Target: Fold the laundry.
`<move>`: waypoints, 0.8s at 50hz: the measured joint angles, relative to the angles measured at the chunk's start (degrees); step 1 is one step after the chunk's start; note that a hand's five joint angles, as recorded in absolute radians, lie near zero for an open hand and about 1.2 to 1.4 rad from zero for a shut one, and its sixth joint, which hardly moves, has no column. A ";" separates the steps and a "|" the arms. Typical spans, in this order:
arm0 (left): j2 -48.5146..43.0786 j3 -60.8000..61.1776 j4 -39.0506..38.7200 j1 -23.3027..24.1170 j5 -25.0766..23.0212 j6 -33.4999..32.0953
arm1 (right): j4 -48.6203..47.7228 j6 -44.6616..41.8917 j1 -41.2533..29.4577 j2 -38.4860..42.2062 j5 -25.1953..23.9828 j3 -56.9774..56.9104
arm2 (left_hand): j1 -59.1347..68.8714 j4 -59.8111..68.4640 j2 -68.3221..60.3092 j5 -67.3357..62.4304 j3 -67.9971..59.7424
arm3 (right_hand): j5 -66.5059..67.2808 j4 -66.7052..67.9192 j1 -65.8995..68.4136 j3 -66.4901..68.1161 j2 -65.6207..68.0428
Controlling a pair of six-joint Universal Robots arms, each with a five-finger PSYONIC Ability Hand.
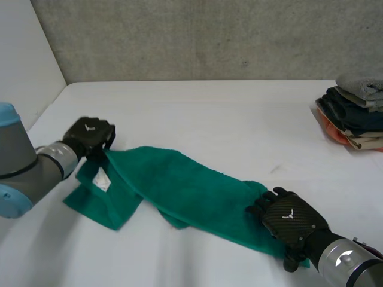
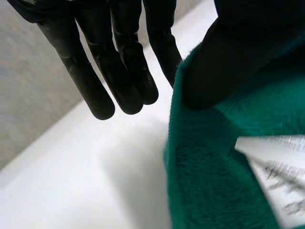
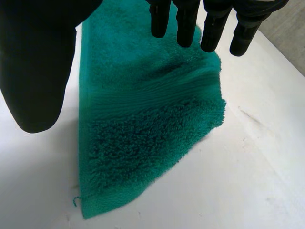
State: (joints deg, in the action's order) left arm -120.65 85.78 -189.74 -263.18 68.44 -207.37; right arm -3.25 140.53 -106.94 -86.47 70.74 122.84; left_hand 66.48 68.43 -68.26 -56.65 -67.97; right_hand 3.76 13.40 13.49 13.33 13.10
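Only the right hand open, arms reaching forward.
The left hand (image 1: 90, 136) has straight fingers with the thumb pinching the towel; the right hand (image 1: 293, 221) faces palm down.

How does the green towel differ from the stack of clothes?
The green towel lies stretched out as a long strip; the stack of clothes is folded and piled. The towel is one colour; the stack mixes grey, dark blue, orange and beige. The left robot hand and right robot hand are at the towel's ends; the stack lies apart from both. Both rest on the white table.
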 measured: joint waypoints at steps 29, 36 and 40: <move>8.15 0.00 0.87 0.74 2.99 7.69 | -16.04 -2.95 0.39 3.65 9.50 -4.37 | 0.00 0.03 0.00 0.00 -0.13 | 54.37 54.99 50.62 54.38 54.37; 13.16 4.96 1.88 0.79 2.76 7.27 | -6.64 -2.81 0.47 -0.48 10.33 -13.84 | 0.00 0.24 0.00 0.00 -0.13 | 54.46 55.00 50.63 54.38 54.37; 13.90 7.59 1.82 0.86 2.62 6.55 | 3.65 -2.46 1.06 3.68 9.81 -22.65 | 0.00 0.24 0.00 0.00 -0.13 | 54.48 55.02 50.62 54.39 54.38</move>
State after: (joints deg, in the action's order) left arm -106.75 93.37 -187.92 -262.32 71.06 -200.82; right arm 0.39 138.07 -105.88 -82.78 80.56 100.20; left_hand 66.48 68.67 -68.27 -56.65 -68.10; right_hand 58.24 68.42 64.11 67.72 67.48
